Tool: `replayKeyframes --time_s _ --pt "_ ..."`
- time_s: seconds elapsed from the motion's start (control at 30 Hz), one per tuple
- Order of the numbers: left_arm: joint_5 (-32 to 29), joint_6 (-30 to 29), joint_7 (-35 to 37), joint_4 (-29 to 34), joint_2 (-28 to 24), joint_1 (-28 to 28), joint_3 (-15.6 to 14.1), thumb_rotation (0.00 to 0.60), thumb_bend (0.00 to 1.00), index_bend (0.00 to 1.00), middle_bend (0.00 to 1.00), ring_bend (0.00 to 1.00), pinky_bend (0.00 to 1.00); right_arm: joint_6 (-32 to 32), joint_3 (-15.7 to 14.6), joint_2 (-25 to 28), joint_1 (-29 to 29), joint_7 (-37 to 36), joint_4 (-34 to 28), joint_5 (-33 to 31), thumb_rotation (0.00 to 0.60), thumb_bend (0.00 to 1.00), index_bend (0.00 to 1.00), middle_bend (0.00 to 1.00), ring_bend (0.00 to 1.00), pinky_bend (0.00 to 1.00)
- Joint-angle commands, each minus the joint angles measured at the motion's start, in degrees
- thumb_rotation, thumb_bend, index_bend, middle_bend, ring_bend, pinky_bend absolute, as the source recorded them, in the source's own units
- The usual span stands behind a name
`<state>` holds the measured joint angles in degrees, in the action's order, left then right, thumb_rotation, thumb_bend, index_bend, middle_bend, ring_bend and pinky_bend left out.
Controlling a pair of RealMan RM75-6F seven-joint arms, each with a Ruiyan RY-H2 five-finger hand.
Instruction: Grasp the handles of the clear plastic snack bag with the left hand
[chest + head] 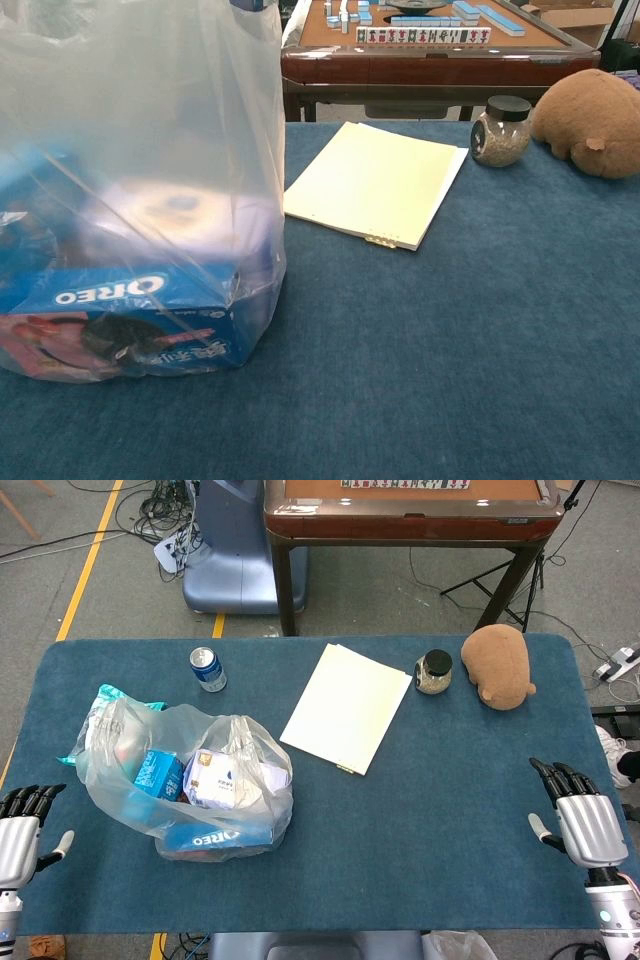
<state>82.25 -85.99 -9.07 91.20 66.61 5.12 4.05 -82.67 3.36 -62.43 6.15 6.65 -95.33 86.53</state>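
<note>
The clear plastic snack bag [190,780] stands on the left of the blue table, stuffed with snack boxes, an Oreo box lying at its front. The bag fills the left of the chest view [130,190]. Its crumpled handles [112,715] rise at the bag's far left. My left hand [22,825] hovers at the table's left edge, fingers apart, holding nothing, clear of the bag. My right hand [583,820] is open over the right edge, far from the bag. Neither hand shows in the chest view.
A blue drink can [208,669] stands behind the bag. A pale yellow pad [346,706] lies mid-table. A small lidded jar [434,672] and a brown plush toy [498,666] sit at the far right. A wooden mahjong table [410,510] stands beyond.
</note>
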Motion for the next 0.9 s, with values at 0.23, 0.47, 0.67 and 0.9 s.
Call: replayKeyframes --time_s 0.23,0.47,0.67,0.9 --pt "0.25 0.57 1.67 1.62 -1.66 0.12 -0.07 0.600 0.26 0.19 0.21 0.14 0.10 0.08 -0.23 0.00 -0.12 -1.25 0.53 0.00 0.600 0.32 0.12 0.22 0.13 0.24" --pt "-0.43 1.35 6.17 2.82 -4.62 0.82 1.30 0.600 0.26 0.19 0.21 0.14 0.10 -1.18 0.80 1.33 -0.04 -1.34 -0.17 0.06 0.600 0.32 0.12 0.22 0.13 0.24" --pt "-1.23 3.34 14.22 3.92 -8.52 2.31 3.43 0.600 0.26 0.19 0.21 0.14 0.10 -1.56 1.19 2.53 0.06 -1.03 -1.29 0.17 0.600 0.32 0.12 0.22 0.13 0.24" --pt "-0.21 9.35 29.28 5.58 -14.67 5.49 4.79 0.600 0.26 0.19 0.21 0.14 0.10 -1.09 1.11 2.72 0.33 -0.62 -1.75 0.19 0.600 0.32 0.12 0.22 0.13 0.24"
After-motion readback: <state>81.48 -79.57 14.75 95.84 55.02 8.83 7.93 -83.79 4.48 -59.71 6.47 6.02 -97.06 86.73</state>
